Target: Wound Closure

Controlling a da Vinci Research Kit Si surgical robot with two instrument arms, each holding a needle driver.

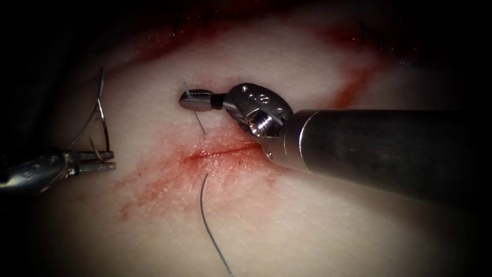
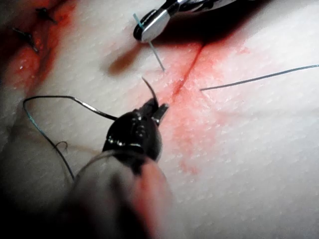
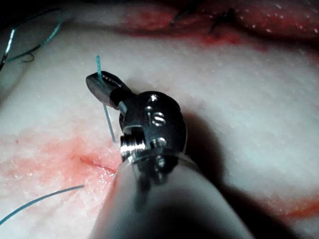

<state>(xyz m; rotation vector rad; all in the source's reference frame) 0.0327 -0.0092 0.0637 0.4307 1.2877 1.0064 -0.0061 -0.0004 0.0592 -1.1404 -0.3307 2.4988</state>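
The right steel needle driver [image 1: 195,100] is clamped on the short blue thread [image 3: 105,112] end beside the red cut [image 1: 225,151]; the left driver [image 1: 100,160] grips the dark curved needle [image 1: 102,115] near its tip (clear of the pale tissue [image 1: 307,220]). Judging by this, knotting comes next, calling for steady tension.

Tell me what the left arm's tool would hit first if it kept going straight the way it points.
Probably the cut. The left tool, holding the needle clear of the tissue, points right toward it across bare tissue. The right tool, shut on thread, sits beyond that line; depth is unclear.

Endoscope: above and in front of the cut [image 1: 225,151]. Wrist views: very close, each along its own shaft toward the cut. All three share cut and thread [image 1: 207,220].
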